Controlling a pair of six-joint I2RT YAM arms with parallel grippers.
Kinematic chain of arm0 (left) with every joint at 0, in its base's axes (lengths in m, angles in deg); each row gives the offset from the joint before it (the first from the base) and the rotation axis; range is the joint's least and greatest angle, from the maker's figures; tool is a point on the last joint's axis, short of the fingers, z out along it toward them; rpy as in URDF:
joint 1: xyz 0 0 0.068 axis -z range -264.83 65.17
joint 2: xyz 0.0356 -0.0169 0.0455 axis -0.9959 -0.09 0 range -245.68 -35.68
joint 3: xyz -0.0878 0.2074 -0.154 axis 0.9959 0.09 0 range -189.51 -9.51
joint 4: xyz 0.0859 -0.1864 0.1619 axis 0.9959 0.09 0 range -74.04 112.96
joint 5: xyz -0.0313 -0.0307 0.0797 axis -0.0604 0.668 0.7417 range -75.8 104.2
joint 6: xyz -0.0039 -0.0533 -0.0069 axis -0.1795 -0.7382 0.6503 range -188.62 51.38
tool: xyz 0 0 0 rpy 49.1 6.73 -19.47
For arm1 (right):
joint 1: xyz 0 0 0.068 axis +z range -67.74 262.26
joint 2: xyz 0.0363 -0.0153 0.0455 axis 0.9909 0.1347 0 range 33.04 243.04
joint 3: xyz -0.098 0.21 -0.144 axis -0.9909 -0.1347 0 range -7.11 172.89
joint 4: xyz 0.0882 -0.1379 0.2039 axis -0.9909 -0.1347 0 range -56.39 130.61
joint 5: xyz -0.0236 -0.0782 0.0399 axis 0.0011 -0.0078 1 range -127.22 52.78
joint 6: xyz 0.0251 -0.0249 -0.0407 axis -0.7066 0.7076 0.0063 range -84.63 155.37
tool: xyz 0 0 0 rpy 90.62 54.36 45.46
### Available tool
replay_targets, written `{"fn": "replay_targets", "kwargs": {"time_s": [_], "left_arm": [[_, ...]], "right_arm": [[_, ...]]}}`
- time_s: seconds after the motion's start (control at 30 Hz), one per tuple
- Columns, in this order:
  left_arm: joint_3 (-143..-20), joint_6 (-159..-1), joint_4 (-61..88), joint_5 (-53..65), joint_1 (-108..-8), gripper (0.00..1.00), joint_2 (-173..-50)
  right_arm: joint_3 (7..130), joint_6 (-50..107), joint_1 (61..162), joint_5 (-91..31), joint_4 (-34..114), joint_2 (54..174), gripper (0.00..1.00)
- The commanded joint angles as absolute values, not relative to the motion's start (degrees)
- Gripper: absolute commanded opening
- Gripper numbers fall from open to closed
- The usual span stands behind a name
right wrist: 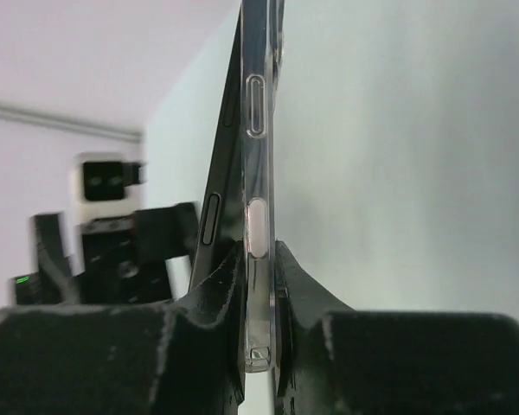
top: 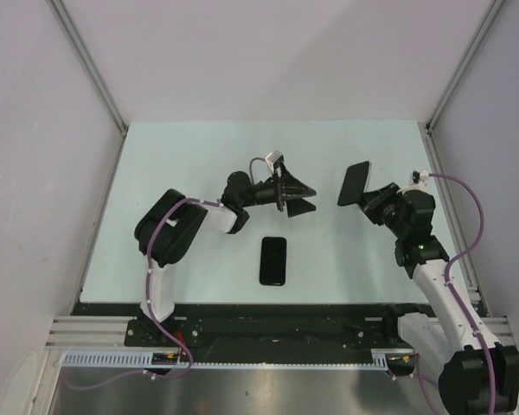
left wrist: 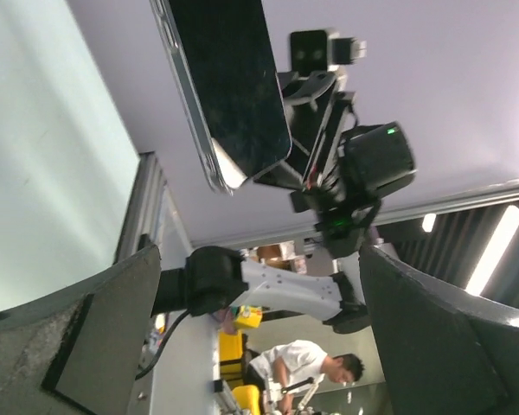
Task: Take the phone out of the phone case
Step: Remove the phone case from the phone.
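Note:
My right gripper (top: 369, 197) holds a phone in a clear case (top: 356, 182) up off the table at the right. In the right wrist view its fingers (right wrist: 307, 298) are shut on the clear case (right wrist: 259, 156), seen edge-on. The dark phone (right wrist: 218, 207) leans away from the case on the left side, its near end hidden behind the left finger. My left gripper (top: 310, 197) is wide open and empty, pointing at the phone from the left, a short gap away. In the left wrist view the phone's dark face (left wrist: 229, 86) hangs ahead of the left gripper (left wrist: 259, 259).
A second dark, flat, phone-like slab (top: 273, 259) lies on the pale table (top: 182, 156) near the front edge, between the two arms. Grey walls stand at the left, back and right, with a metal rail (top: 450, 216) along the right edge.

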State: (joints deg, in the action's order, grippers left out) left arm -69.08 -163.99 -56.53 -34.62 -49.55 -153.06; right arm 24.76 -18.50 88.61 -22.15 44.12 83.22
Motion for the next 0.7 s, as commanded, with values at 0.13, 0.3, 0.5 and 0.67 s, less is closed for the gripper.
{"fn": "replay_targets", "kwargs": {"time_s": [0.13, 0.3, 0.5, 0.67], "left_arm": [[-76.55, -117.8, 0.43, -24.6, -49.24, 1.0, -138.69], [-81.3, -113.27, 12.25, -19.73, -47.57, 1.0, -139.12], [-84.74, -107.29, 20.44, -14.46, -44.33, 0.99, -141.85], [-83.16, -102.02, 17.29, -11.56, -40.54, 1.0, -141.67]], "right_arm": [[32.61, 1.7, 88.68, -44.94, 18.74, 83.66, 0.0], [32.79, 4.34, 90.34, -49.87, 15.56, 88.66, 0.0], [32.79, 5.75, 93.94, -52.86, 15.04, 94.12, 0.0], [32.96, 6.72, 93.95, -51.29, 16.52, 99.39, 0.0]]}}
